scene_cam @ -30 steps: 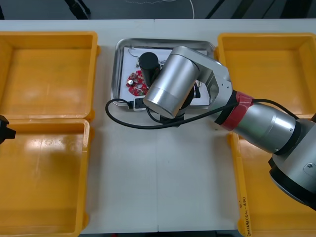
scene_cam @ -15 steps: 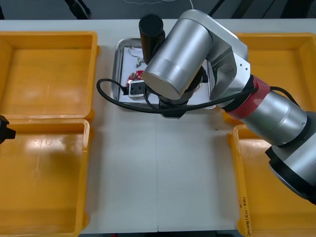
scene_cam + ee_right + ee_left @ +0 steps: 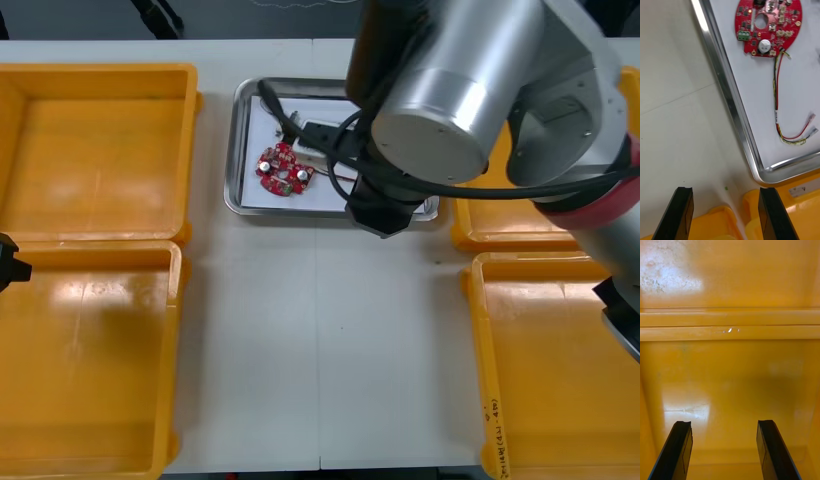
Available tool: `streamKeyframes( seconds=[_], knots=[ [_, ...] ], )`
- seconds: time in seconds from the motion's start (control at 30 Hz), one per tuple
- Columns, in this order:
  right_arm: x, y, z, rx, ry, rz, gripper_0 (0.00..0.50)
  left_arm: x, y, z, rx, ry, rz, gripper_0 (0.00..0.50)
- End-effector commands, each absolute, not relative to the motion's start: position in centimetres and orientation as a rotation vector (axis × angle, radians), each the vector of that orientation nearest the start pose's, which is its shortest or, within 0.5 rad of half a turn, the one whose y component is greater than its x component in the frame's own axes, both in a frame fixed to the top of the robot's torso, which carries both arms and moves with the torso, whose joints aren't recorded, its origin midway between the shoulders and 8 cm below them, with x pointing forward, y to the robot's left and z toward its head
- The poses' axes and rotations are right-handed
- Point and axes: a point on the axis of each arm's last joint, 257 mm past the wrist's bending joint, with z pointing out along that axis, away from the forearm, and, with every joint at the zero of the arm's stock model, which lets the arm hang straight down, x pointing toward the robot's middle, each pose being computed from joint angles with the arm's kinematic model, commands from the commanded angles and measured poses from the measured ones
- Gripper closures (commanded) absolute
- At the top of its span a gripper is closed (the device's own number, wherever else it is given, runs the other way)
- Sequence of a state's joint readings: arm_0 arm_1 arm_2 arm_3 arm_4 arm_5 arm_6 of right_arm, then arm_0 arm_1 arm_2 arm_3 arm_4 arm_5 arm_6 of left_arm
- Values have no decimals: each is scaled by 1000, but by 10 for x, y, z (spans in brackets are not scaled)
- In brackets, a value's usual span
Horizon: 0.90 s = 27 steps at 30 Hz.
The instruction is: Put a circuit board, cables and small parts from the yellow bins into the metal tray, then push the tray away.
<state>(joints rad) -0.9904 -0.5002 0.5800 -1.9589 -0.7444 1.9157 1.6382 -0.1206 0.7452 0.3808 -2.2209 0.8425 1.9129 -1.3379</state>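
Observation:
The metal tray (image 3: pixel 233 150), white inside, stands at the table's far middle between the yellow bins. A round red circuit board (image 3: pixel 283 170) lies in its left half. The right wrist view shows the board (image 3: pixel 767 22) with a red and yellow cable (image 3: pixel 777 108) trailing from it across the tray floor. My right gripper (image 3: pixel 724 213) hangs open and holds nothing. It is above the bare table just outside the tray's rim (image 3: pixel 730 101), near one tray corner. My right arm (image 3: pixel 470 90) hides the tray's right half. My left gripper (image 3: pixel 724 450) is open over a bin floor at the table's left edge.
Two yellow bins stand on the left, far (image 3: pixel 95 150) and near (image 3: pixel 85 360), and both look bare. The near right bin (image 3: pixel 550 370) also looks bare. Corners of the right-hand bins (image 3: pixel 752 210) lie close under my right fingers. Open table (image 3: pixel 320 350) stretches in front of the tray.
My right arm has risen and swung toward the far right, uncovering the circuit board in the tray. The left arm has stayed where it was.

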Motion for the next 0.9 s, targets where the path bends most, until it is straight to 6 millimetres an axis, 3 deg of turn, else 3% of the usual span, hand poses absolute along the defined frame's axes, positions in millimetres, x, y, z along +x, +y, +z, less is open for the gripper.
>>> streamKeyframes(
  seconds=[0.03, 0.23, 0.33, 0.63, 0.9],
  knots=[
    [443, -90, -95, -1282, 2269, -190, 0, 360, 396, -150, -10, 2635, 81, 0],
    [434, -123, -93, -1071, 2385, -43, 0, 360, 396, -150, -10, 2635, 81, 0],
    [426, -152, -96, -926, 2445, 28, 0, 360, 396, -150, -10, 2635, 81, 0],
    [409, -238, -109, -653, 2537, 18, 0, 360, 396, -150, -10, 2635, 81, 0],
    [389, -281, -123, -369, 2611, 28, 0, 360, 396, -150, -10, 2635, 81, 0]
  ],
)
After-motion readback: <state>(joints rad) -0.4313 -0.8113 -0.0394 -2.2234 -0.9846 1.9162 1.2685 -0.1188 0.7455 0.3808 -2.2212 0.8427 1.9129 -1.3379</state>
